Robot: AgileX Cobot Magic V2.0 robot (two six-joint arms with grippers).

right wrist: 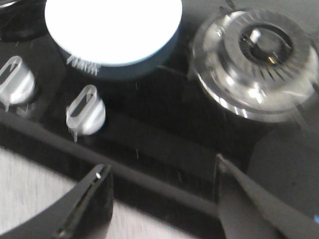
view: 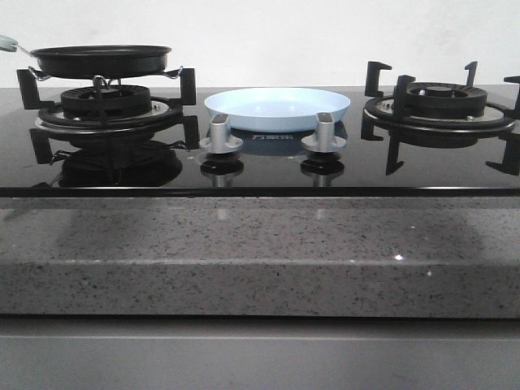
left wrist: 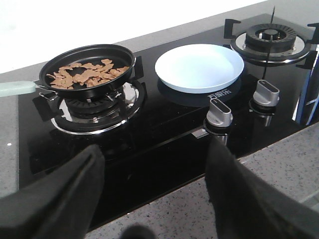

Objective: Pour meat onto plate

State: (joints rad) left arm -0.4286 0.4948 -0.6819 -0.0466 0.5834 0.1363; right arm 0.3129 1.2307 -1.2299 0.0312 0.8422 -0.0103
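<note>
A black glass cooktop (view: 260,166) lay in a speckled grey stone counter (view: 260,252), with one gas burner on the left (view: 106,110) and another on the right (view: 443,106). The pale-blue plate (view: 277,109) stood empty in the middle of the cooktop, between the two burners and just behind the two silver knobs (view: 221,134). On the left burner sat a black frying pan (left wrist: 87,69), its pale handle (left wrist: 17,88) pointing to the left, and the meat (left wrist: 84,74) was spread inside the pan as small light-brown pieces. The left gripper (left wrist: 154,194) hung over the near edge of the counter with its fingers apart and nothing between them. The right gripper (right wrist: 162,199) was the same, spread wide and empty, near the right burner
</note>
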